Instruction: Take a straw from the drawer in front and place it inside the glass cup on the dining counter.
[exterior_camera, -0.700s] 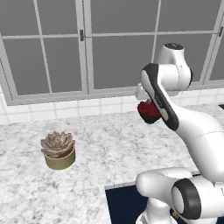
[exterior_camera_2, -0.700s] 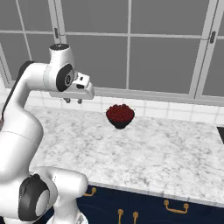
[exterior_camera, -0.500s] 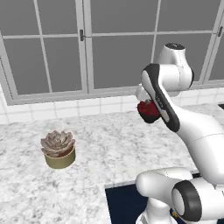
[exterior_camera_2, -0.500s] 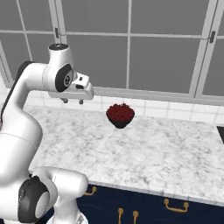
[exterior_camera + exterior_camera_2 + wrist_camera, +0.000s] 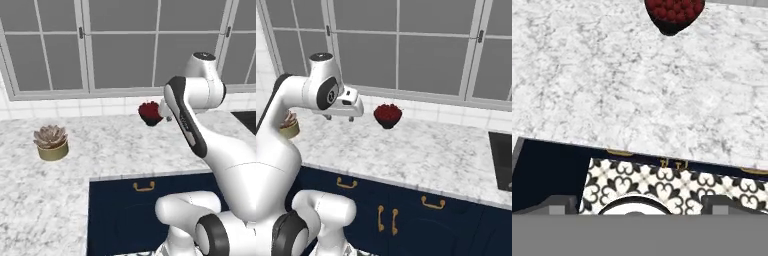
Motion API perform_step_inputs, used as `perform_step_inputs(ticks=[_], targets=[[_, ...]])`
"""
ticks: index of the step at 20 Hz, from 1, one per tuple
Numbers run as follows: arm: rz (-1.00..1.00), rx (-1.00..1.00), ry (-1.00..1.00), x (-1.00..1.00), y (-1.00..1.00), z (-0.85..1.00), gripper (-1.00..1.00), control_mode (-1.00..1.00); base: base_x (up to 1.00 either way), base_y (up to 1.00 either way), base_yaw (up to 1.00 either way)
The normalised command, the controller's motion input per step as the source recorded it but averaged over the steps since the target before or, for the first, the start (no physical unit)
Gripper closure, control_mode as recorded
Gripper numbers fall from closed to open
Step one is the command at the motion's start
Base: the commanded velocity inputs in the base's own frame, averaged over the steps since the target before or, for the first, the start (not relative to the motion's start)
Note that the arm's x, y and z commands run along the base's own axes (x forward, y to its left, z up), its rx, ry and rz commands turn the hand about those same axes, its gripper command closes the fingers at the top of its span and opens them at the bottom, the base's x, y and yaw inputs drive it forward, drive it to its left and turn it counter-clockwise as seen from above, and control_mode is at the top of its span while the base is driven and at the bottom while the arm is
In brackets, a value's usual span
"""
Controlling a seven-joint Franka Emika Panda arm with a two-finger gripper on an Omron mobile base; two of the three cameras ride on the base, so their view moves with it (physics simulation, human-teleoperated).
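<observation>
The drawer (image 5: pixel 125 202) is a navy front with one brass bar handle (image 5: pixel 143 186), just under the marble counter edge; it looks shut. The same drawer (image 5: pixel 358 176) sits left of two cabinet doors in the right base view. The straw is hidden. The glass cup and the dining counter are out of view. My gripper (image 5: pixel 340 119) hangs high above the counter, pointing down, to the left of a bowl of red berries (image 5: pixel 387 115). In the hand view the gripper (image 5: pixel 640 202) is open, its fingertips (image 5: pixel 559 202) far apart with nothing between them.
A succulent in a tan pot (image 5: pixel 50 143) stands on the marble counter (image 5: pixel 115 145) at the left. The counter wraps round on the left side (image 5: pixel 40 215). Windows run behind it. A dark cooktop (image 5: pixel 502 162) lies at the right. Patterned floor tiles (image 5: pixel 662 182) show below.
The whole picture has shifted: the base has backed away from the counter, so more of the navy cabinet fronts shows. The arm keeps its pose and the gripper stays open.
</observation>
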Motion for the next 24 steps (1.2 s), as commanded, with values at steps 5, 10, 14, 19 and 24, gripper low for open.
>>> perform_step_inputs(ticks=[5,10,14,19,24], targets=[[0.0,0.0,0.0,0.0,0.0,0.0,-1.0,1.0,0.0,-0.85,0.6],[0.0,0.0,0.0,0.0,0.0,0.0,-1.0,1.0,0.0,-0.72,0.68],[0.0,0.0,0.0,0.0,0.0,0.0,-1.0,1.0,-0.04,-0.75,0.69],[0.0,0.0,0.0,0.0,0.0,0.0,-1.0,1.0,-0.13,-0.94,0.62],[0.0,0.0,0.0,0.0,0.0,0.0,-1.0,1.0,-0.06,-0.94,0.58]])
